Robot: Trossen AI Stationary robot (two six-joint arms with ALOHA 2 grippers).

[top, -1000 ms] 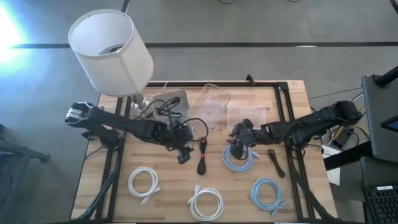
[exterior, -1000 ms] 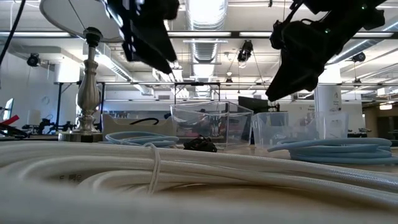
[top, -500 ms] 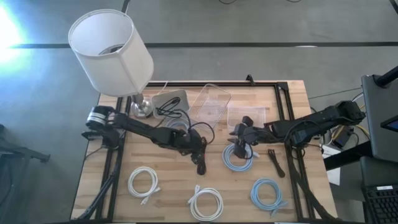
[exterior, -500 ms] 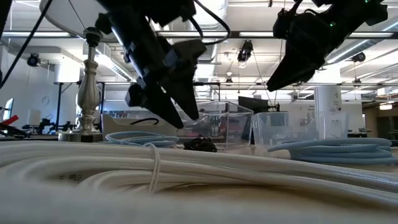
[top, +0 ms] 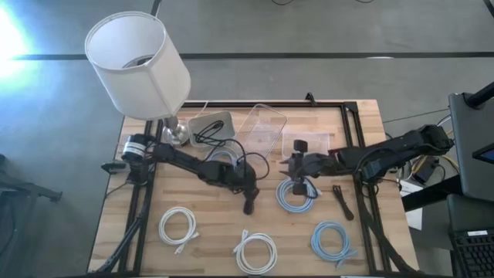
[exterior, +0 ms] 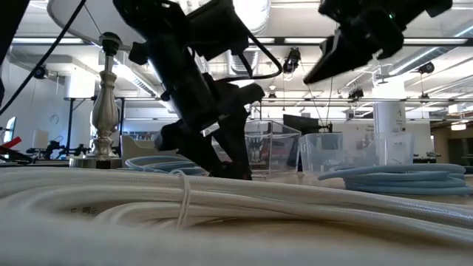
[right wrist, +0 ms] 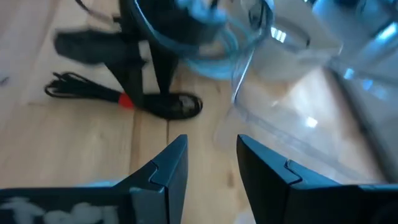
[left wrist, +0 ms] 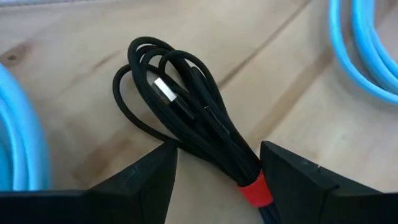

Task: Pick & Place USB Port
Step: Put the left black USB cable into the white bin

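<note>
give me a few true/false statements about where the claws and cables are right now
1. The left claw stands open astride the black cable bundle. True.
2. The black bundle carries a red band. True.
3. The black bundle already lies inside the clear bin. False: it lies on the wooden table.
4. The right claw is shut on a blue cable coil. False: its fingers stand apart with nothing between them, raised above the table.
5. The lamp stands at the table's far left corner. True.
</note>
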